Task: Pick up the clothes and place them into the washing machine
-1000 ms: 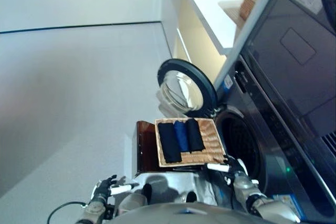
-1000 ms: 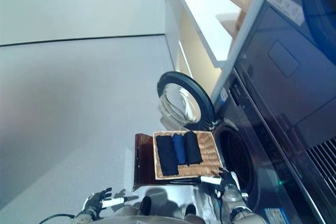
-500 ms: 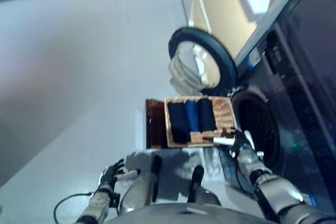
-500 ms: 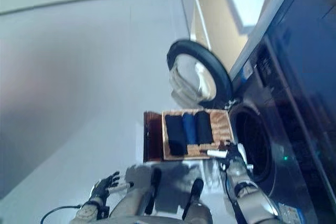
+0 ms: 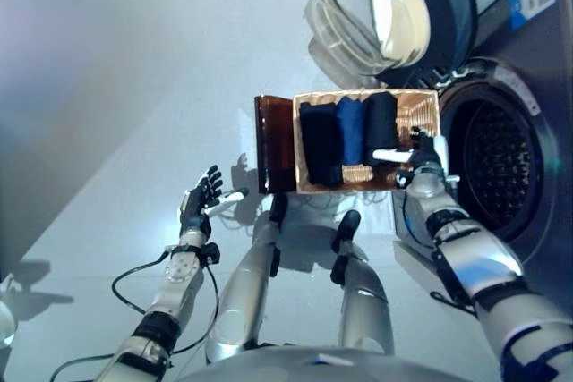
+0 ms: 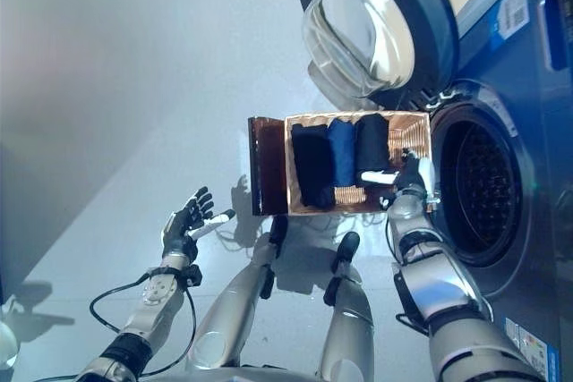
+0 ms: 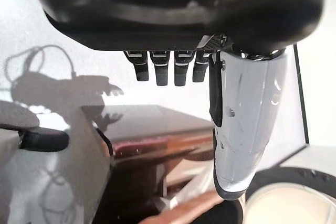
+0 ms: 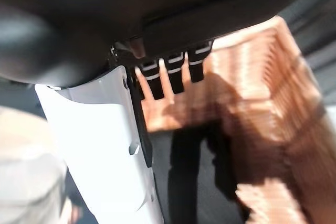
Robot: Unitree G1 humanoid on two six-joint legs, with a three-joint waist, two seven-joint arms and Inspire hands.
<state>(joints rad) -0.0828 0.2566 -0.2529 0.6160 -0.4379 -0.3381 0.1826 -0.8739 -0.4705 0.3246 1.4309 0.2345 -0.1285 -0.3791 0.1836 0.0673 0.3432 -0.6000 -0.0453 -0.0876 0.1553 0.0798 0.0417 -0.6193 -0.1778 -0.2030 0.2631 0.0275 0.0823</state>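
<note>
A shallow wicker basket [image 5: 419,116] rests on a low dark brown box [image 5: 272,142] in front of the washing machine's open drum [image 5: 498,164]. Folded clothes lie side by side in it: a black one [image 5: 320,144], a blue one [image 5: 350,130] and another black one [image 5: 380,123]. My right hand [image 5: 421,160] is at the basket's near right corner, open, its white-covered thumb [image 5: 389,155] over the rim by the black cloth. In the right wrist view its straight fingers [image 8: 163,78] hover above wicker [image 8: 257,61] and dark cloth [image 8: 189,174]. My left hand [image 5: 199,205] is open over the floor, left of the box.
The machine's round glass door [image 5: 394,6] stands open behind the basket. The dark machine front [image 5: 546,60] fills the right side. Grey floor [image 5: 107,87] spreads to the left. The left wrist view shows the brown box [image 7: 152,124] past my fingers [image 7: 163,69].
The camera has tipped down, so the whole picture shifted. My right hand has reached down to the basket's near right corner, thumb over the rim. The clothes have not moved.
</note>
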